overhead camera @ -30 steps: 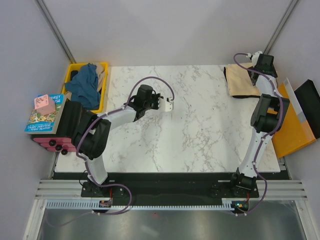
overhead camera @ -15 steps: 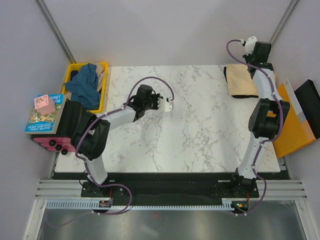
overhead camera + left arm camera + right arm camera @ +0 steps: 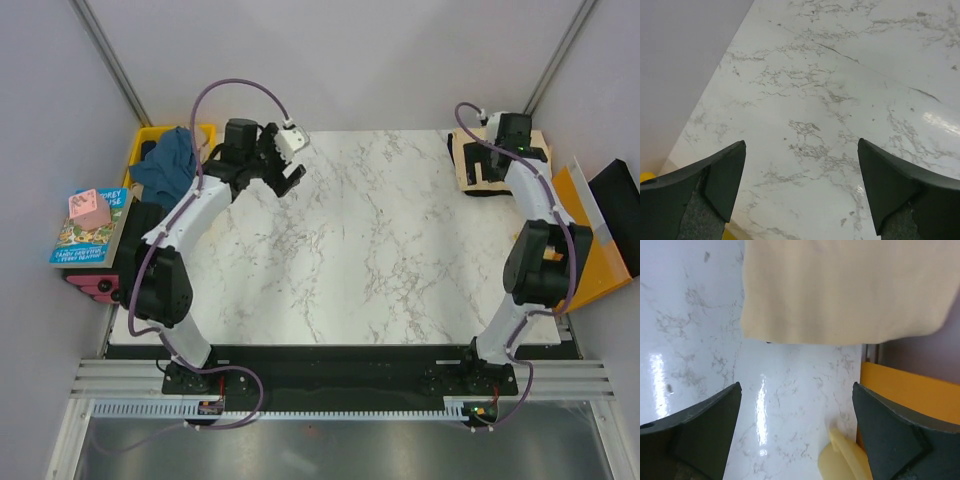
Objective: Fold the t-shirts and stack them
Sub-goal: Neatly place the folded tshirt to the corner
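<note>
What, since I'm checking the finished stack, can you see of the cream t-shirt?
The cream t-shirt is plain, soft, pale yellow cloth, folded into a flat, smooth rectangle with even edges. It lies at the far right corner of the marble table, on top of a dark cloth whose edge peeks out on the side toward the table's middle. The right end effector hangs open by one edge, gripping nothing. From above, the arm hides part of the shirt.

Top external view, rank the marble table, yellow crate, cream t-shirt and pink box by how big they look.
Largest: marble table.
Next: yellow crate and cream t-shirt, too close to rank, both partly covered.
Smallest: pink box.
</note>
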### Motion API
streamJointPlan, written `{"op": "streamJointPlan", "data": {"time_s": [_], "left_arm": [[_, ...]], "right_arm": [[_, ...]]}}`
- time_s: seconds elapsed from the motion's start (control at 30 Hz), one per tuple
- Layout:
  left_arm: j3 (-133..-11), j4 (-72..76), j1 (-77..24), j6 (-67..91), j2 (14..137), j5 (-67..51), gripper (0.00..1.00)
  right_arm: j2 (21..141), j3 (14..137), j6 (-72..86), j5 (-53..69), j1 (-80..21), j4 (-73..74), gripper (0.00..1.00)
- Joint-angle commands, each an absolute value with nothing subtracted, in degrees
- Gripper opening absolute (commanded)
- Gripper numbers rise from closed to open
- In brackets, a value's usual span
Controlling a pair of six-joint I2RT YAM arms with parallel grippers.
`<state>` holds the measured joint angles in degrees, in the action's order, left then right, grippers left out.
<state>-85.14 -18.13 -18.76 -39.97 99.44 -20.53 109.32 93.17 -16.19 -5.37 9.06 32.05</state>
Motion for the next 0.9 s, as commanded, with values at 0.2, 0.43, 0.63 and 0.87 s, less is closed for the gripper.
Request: {"op": "streamJointPlan", "data": {"time_s": [0.2,0.43,0.63,0.87], "left_arm": [[-83.3,-22.9,-9.9,-21.9,88.3,-26.4,1.0],[-75.1,-15.5,-9.3,-19.7,82.3,-19.4,1.0],[-73.0,-14.9,-9.3,-18.6,81.7,-19.2,1.0],[-72.9,-13.7,-9.2,-19.1,81.6,-18.4,1.0]], "right_arm": [[79.4,79.1,-9.5,-4.9,6.8,21.7,0.98],[83.4,78.5,-4.0,-9.9,3.7,27.6,0.98],[82.0,74.4,-5.0,-11.7,3.1,25.5,0.98],[83.5,76.8,-6.8,-12.1,3.0,24.9,0.98]]}}
